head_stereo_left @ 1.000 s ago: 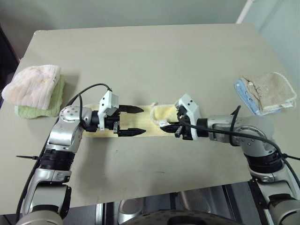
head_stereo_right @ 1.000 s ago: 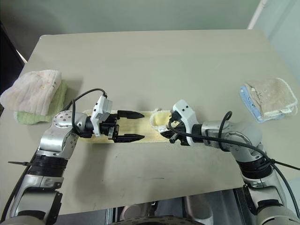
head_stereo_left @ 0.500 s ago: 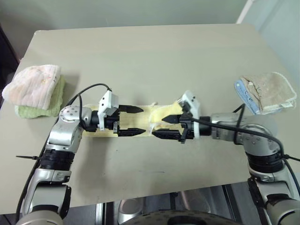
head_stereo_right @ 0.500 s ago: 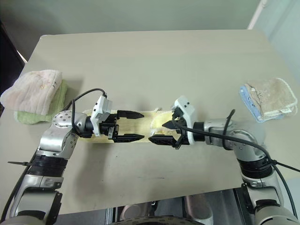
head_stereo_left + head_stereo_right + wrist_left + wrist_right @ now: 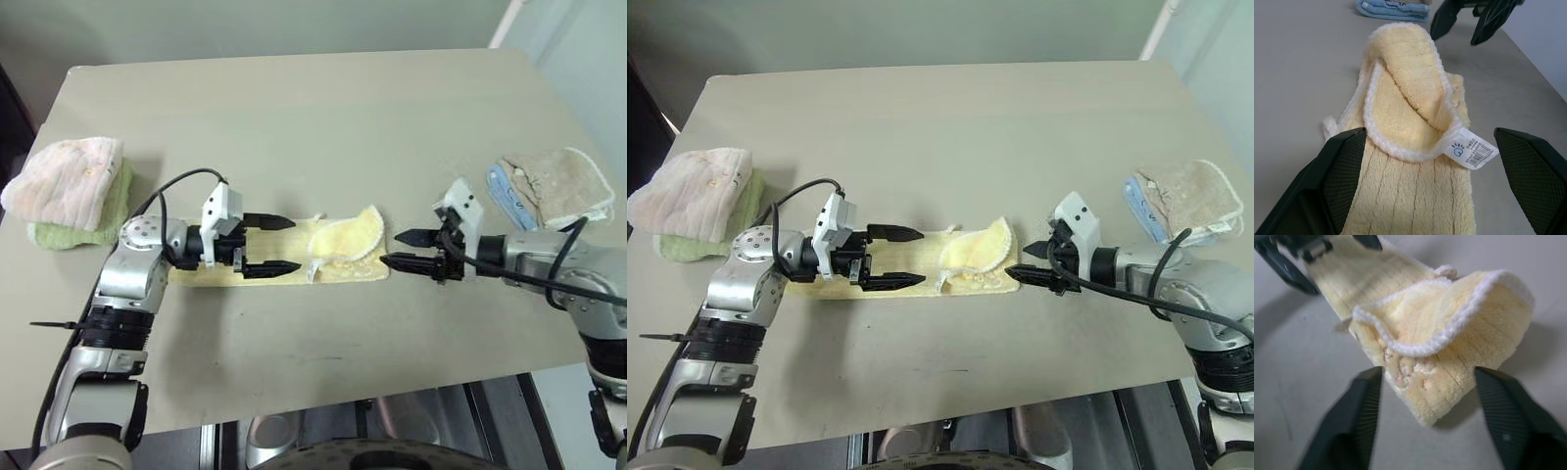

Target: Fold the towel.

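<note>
Beige worktop (image 5: 323, 108), stacks of folded towels at either edge. Head view: pale yellow towel (image 5: 294, 262) lay as a long strip near the front, its right end flopped back in a loose, standing curl. Left end effector (image 5: 286, 245) hovered over the strip's middle, fingers spread wide, empty. Right end effector (image 5: 397, 250) sat just off the towel's right end, fingers apart, holding nothing.

Left wrist view: curl with cream hem and tag (image 5: 1475, 148) lay between the open fingers (image 5: 1332, 176), a little ahead of them; right end effector (image 5: 1476, 17) beyond.

Right wrist view: folded end sat just ahead of the parted pads (image 5: 1359, 406), not touching.

Risk, as judged: the curl was unpressed and skewed, so it could spring open or crease crooked; a pinch catching only the hem would drag the strip.
</note>
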Robot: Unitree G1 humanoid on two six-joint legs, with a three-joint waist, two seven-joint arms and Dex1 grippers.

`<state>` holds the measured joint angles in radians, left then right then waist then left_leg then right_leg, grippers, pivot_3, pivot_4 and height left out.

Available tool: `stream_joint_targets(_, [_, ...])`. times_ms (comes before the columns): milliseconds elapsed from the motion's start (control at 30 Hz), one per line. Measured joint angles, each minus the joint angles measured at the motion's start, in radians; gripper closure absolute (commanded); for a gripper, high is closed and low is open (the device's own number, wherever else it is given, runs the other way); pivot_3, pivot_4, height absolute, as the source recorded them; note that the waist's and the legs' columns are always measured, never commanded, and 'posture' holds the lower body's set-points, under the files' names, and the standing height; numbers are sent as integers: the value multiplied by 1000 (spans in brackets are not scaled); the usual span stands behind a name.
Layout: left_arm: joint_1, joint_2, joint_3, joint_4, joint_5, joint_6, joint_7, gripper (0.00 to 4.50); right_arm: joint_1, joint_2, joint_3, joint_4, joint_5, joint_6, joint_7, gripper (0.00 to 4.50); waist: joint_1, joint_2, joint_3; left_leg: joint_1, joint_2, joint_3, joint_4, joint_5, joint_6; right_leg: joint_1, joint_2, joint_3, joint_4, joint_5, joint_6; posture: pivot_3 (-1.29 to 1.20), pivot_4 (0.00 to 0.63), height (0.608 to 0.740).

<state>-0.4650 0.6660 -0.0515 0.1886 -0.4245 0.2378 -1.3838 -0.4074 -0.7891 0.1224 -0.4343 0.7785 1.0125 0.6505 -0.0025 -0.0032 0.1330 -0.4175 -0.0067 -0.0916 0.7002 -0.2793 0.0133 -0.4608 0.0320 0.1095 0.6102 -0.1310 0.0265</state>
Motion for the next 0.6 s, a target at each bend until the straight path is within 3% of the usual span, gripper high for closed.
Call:
stream_joint_targets(200, [-3, 0, 0, 9, 10, -4, -3, 0, -10, 21, 90, 44, -143, -100, 37, 4481, 0, 0, 0, 0, 0, 0, 1, 1, 1, 1, 0, 0, -1, 0, -1, 0, 150, 740])
stream_joint_targets(600, [-1, -2, 0, 10, 16, -11, -3, 0, -140, 142, 238, 208, -395, -296, 109, 4481, 0, 0, 0, -1, 0, 0, 0, 1, 1, 0, 0, 0, -1, 2, 0, 0, 150, 740])
